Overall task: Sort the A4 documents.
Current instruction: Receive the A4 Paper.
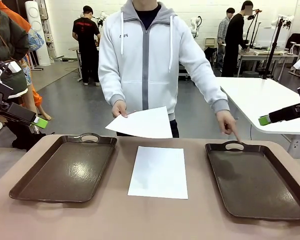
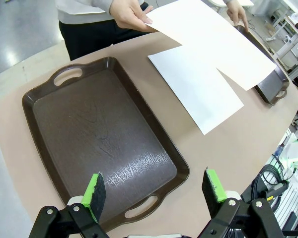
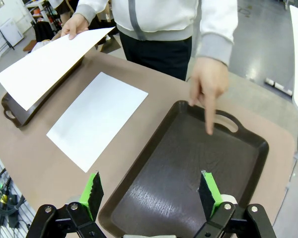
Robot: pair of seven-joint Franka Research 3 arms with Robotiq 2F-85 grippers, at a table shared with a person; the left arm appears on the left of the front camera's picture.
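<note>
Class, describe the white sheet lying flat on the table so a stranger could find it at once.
Find the tan table bearing the left tray and the right tray, both dark brown. The flat sheet lies on the bare tabletop between them, touching neither. Unlike the other sheet, held up by the person's hand, it lies free.

- Bright, even light is coming from overhead and filling all three views, leaving no dim corners.
- A pale sheen is glaring off the floor of the left tray point(image 1: 65, 170), strongest toward its near end in the left wrist view.
- The flat sheet point(image 1: 158, 171) is washing out to near-white, with a faint bluish cast.
- Shadows are falling soft and thin under the tray rims.
- Both wrist views are bowing the tray sides and the edge of the table point(image 2: 228, 158).
- The far background is looking slightly soft.
</note>
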